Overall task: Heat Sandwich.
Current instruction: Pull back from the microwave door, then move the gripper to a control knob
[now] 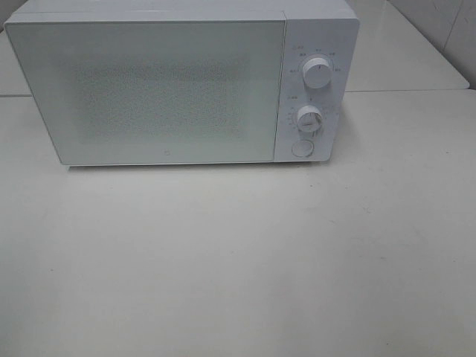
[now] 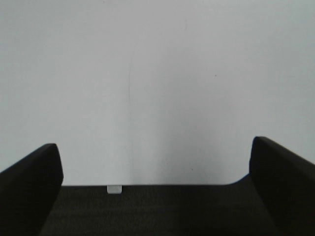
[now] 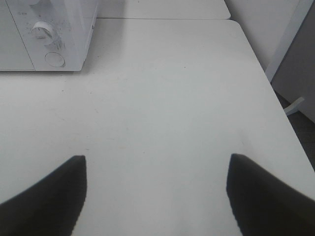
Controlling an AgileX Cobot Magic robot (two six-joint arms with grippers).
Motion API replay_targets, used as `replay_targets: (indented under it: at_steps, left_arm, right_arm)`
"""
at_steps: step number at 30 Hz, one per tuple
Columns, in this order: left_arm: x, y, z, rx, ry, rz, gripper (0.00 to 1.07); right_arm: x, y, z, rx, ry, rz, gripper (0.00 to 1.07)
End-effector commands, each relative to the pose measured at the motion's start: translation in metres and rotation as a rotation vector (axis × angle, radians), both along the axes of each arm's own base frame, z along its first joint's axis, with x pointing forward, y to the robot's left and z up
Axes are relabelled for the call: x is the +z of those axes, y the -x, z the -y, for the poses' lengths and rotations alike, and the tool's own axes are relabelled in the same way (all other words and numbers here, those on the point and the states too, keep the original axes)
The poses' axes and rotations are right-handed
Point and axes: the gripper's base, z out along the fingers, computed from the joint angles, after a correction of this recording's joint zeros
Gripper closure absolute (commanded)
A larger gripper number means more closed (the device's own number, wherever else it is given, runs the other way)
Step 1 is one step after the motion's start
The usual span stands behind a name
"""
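Observation:
A white microwave (image 1: pixel 171 82) stands at the back of the white table (image 1: pixel 238 260) with its door shut; two dials (image 1: pixel 317 73) and a round button (image 1: pixel 301 148) sit on its right panel. The sandwich is out of view. Neither arm shows in the exterior view. In the left wrist view my left gripper (image 2: pixel 155 162) stands open over bare white surface, nothing between its dark fingers (image 2: pixel 29 182). My right gripper (image 3: pixel 157 182) is open too, above the table to the right of the microwave (image 3: pixel 44 34), holding nothing.
The table's right edge (image 3: pixel 275 98) runs beside a grey floor and a white post (image 3: pixel 290 54). A second white table (image 1: pixel 416 52) adjoins behind the microwave.

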Motion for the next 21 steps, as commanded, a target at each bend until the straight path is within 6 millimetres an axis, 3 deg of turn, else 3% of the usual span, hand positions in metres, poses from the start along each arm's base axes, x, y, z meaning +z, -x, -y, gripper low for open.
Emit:
replay_targets:
  at_steps: [1, 6, 11, 21]
  left_arm:
    - [0.001, 0.01, 0.0, 0.001, -0.004, 0.1, 0.09]
    - [-0.003, 0.024, 0.001, 0.002, 0.004, 0.273, 0.09]
    - [-0.003, 0.035, 0.002, -0.002, 0.011, 0.34, 0.09]
    - [-0.003, 0.035, 0.002, -0.003, 0.012, 0.34, 0.09]
  right_arm:
    - [0.001, 0.004, 0.0, -0.004, 0.01, 0.034, 0.32]
    - [0.001, 0.004, 0.0, -0.004, 0.01, 0.034, 0.32]
    - [0.001, 0.004, 0.0, -0.004, 0.01, 0.034, 0.32]
    - [0.001, 0.004, 0.0, -0.004, 0.01, 0.034, 0.32]
